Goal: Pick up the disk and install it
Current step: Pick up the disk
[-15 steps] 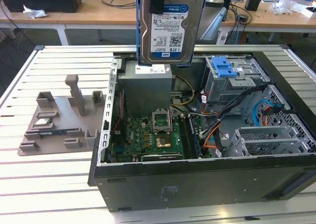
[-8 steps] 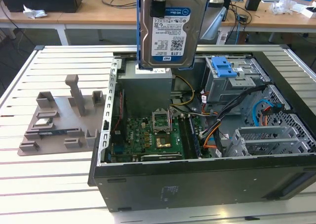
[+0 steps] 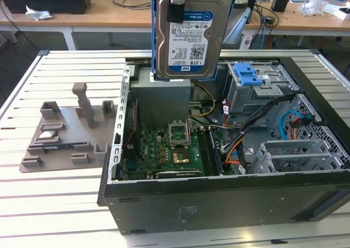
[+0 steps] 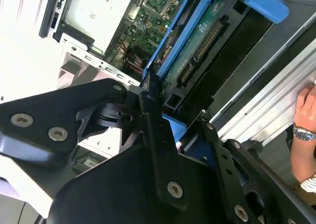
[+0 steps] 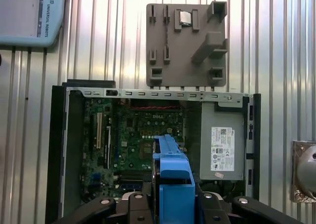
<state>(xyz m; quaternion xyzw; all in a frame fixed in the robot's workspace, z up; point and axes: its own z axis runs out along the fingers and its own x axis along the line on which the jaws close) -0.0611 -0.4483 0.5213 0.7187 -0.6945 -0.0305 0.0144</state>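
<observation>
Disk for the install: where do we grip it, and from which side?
Grip the disk at its upper end, across the two flat faces, coming from above. It's thin and flat, so the faces likely give broad contact, and the blue rails along its edges stay free. The gripper holds it that way, upright above the open case.

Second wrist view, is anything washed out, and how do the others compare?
Second wrist view: the table is blown out to white. Exterior view: even light, no glare on the disk. First wrist view: soft reflective streaks along the table.
</observation>
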